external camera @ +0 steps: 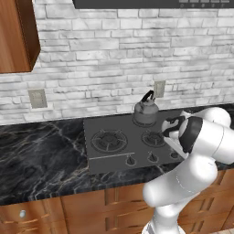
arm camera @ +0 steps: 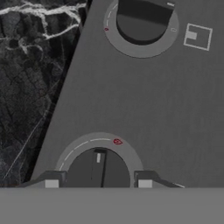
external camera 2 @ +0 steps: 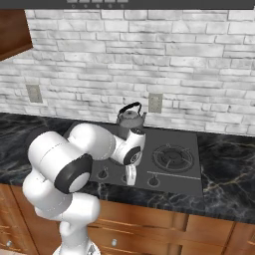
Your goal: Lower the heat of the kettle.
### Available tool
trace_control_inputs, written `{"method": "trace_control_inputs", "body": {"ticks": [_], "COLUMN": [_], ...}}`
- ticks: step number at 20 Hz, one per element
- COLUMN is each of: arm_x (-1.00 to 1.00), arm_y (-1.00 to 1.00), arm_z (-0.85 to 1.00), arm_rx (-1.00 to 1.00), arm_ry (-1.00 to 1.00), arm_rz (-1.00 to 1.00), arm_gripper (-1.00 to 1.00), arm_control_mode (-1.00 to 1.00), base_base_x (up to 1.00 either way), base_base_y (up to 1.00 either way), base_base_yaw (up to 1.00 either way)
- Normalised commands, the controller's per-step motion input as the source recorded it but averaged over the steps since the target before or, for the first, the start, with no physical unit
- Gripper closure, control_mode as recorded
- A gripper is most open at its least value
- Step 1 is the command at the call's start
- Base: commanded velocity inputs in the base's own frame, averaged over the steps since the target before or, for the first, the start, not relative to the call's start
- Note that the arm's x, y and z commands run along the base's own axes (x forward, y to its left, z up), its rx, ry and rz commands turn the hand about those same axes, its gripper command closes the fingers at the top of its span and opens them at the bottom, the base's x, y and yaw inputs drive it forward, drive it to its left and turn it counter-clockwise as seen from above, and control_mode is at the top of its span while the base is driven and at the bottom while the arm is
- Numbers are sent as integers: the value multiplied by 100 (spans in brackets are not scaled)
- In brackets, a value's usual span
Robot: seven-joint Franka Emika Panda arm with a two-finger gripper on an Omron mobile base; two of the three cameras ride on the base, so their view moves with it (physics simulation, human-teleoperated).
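Observation:
The grey kettle with its arched black handle stands on the back burner of the dark cooktop. My gripper points down at the knob row along the cooktop's front edge. In the hand view my gripper is open, one fingertip on each side of a round dark knob with a white dial arc and a red mark. I see no contact between the fingers and the knob. A second knob lies further along the row.
Black marble counter flanks the cooktop on both sides. A front burner sits right of my arm, another at the left. Wall sockets are on the brick backsplash. A wooden cabinet hangs at upper left.

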Motion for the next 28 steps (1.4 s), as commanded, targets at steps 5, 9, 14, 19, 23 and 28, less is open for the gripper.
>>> {"method": "trace_control_inputs", "body": {"ticks": [5, 9, 14, 19, 23, 28], "arm_x": [0, 0, 0, 0, 0, 0], "arm_y": [2, 4, 8, 21, 13, 7], "arm_z": [-7, -6, -7, -5, -1, -1], "arm_rx": [0, 0, -1, -8, -8, -2], "arm_ry": [0, 0, 1, 6, 5, 2], "arm_rz": [-11, -21, -24, -21, -20, -20], "arm_gripper": [100, 100, 100, 100, 100, 100], "arm_control_mode": [-100, -100, -100, -100, -100, -100], "base_base_x": [0, 0, 0, 0, 0, 0], "base_base_y": [0, 0, 0, 0, 0, 0], "base_base_yaw": [0, 0, 0, 0, 0, 0]}}
